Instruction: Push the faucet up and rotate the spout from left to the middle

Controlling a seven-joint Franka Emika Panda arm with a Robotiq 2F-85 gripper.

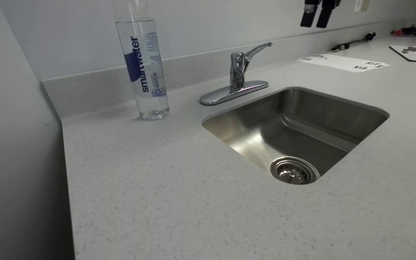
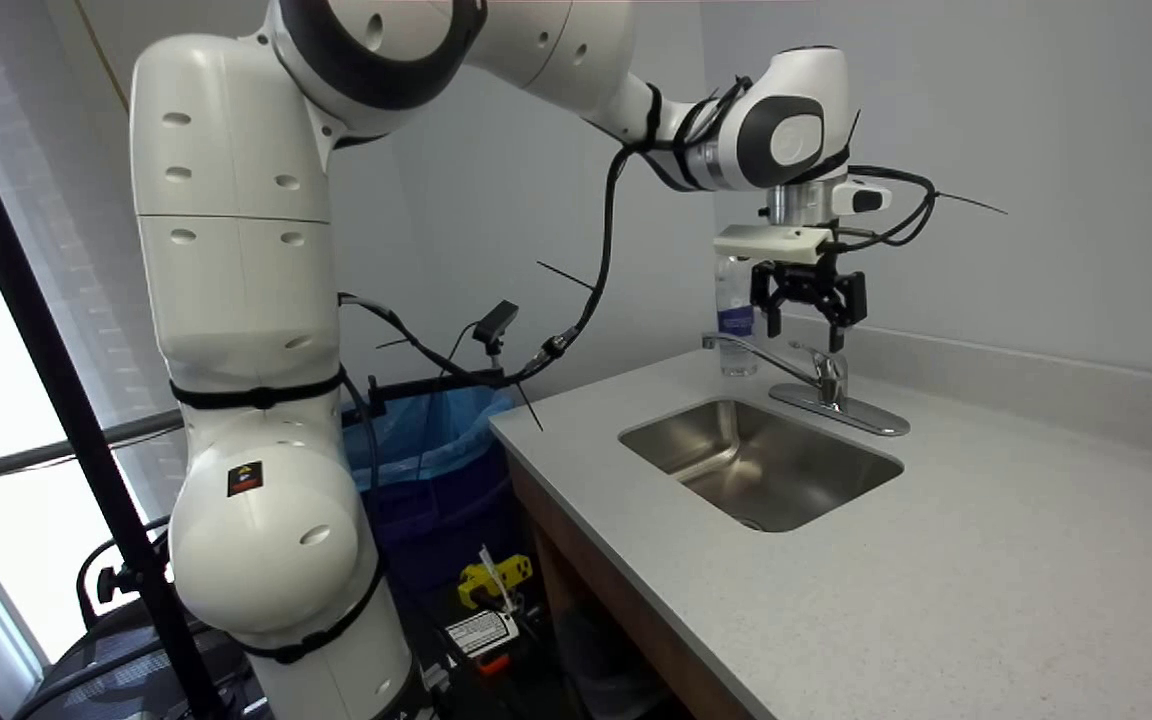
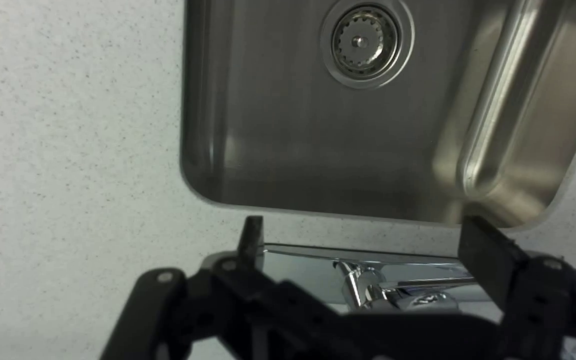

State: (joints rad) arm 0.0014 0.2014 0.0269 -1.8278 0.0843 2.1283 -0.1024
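The chrome faucet stands on its oval base plate behind the sink, also in an exterior view and the wrist view. Its spout extends left toward the bottle in that view. In the wrist view the spout runs right and passes partly behind the right-hand finger. The lever handle on top tilts up and out over the sink side. My gripper is open and empty, pointing down above the faucet. It also shows in an exterior view, apart from the faucet, and in the wrist view.
A tall clear bottle stands left of the faucet, also in an exterior view. The steel sink is in front of the faucet. The wall's low backsplash runs behind. Printed paper lies farther along the counter.
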